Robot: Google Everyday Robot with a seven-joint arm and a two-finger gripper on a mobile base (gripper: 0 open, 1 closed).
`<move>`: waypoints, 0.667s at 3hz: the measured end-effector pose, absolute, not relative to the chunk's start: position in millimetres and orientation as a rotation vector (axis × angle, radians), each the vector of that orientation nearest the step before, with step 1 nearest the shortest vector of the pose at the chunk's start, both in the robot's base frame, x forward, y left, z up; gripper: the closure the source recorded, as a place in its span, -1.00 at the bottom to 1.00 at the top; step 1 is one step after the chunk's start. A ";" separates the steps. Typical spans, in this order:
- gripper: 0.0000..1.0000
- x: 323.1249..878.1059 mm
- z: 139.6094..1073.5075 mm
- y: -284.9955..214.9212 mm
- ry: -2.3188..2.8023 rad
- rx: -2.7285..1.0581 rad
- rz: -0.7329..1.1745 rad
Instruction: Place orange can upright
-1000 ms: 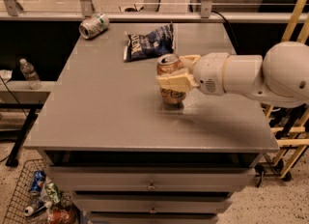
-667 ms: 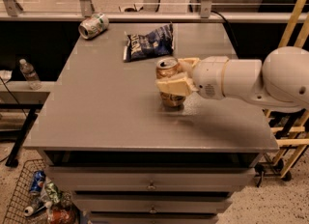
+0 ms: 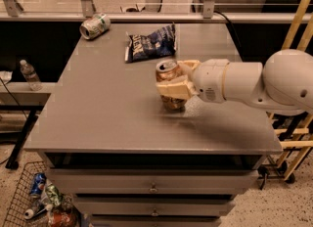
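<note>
The orange can (image 3: 168,73) leans slightly left near the middle of the grey table (image 3: 107,113), silver top with pull tab facing up. My gripper (image 3: 177,82) reaches in from the right on a white arm, and its tan fingers (image 3: 173,89) wrap around the can's body. The near finger hides the can's middle. The can's base looks to be at the table surface.
A dark blue chip bag (image 3: 149,45) lies behind the can. A white and green can (image 3: 94,26) lies on its side at the table's far left corner. Drawers sit below the table front. A wire basket of cans (image 3: 41,201) stands on the floor at left.
The can and gripper have stayed in nearly the same place; the can leans a little more to the left.
</note>
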State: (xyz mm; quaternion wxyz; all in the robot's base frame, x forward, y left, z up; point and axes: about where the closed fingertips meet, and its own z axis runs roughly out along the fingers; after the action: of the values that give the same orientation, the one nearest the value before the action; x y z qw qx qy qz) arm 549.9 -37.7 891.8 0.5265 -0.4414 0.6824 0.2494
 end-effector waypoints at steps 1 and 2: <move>0.03 549.5 892.1 -36.0 1.630 -1.059 0.597; 0.00 548.0 894.7 -35.9 1.608 -1.046 0.599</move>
State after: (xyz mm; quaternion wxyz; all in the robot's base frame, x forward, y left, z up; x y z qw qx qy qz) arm 548.0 -35.9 894.7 0.5363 -0.4393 0.6755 0.2514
